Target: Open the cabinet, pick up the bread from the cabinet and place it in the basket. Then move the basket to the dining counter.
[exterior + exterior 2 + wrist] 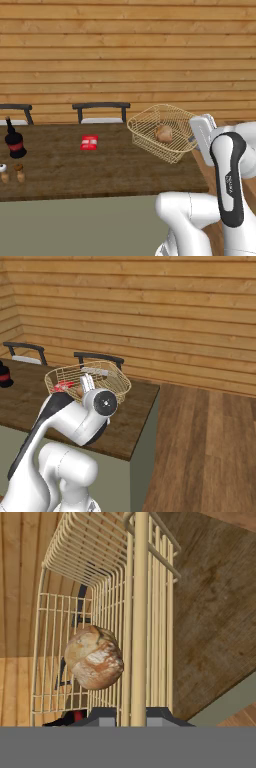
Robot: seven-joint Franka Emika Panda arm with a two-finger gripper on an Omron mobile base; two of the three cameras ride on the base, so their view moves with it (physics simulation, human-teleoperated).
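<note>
I hold the golden-tan wire-mesh basket (162, 132) by its thick rim, raised and tilted above the right end of the long dark-brown wooden dining counter (100, 165). My gripper (131, 714) is clamped on that rim: in the hand view the rim bar runs straight up between my two dark fingertips (102, 716), which sit tight against it on either side.

The small rounded tan-brown bun of bread (163, 133) lies inside the basket against the mesh floor. In the hand view the bread (93, 657) rests just left of the gripped rim, its slightly longer axis running slantwise from upper left to lower right of that view, its pale-dusted crust turned toward the camera.

The basket's long axis runs roughly along the counter's length in the left base view, its open mouth tipped up and toward the plank wall. It hangs near the counter's right edge, close to the far right corner; in the right base view the basket (87, 381) shows just behind my white forearm, over the counter's corner (135, 421).

On the counter, a small red packet (89, 142) lies flat near the middle, well apart from the basket. A dark bottle with a red band (14, 140) stands upright toward the left end, and two small shakers (12, 173) stand near the front left edge. Two dark-backed chairs (101, 111) stand along the counter's far edge, before the wooden plank wall (125, 50).
</note>
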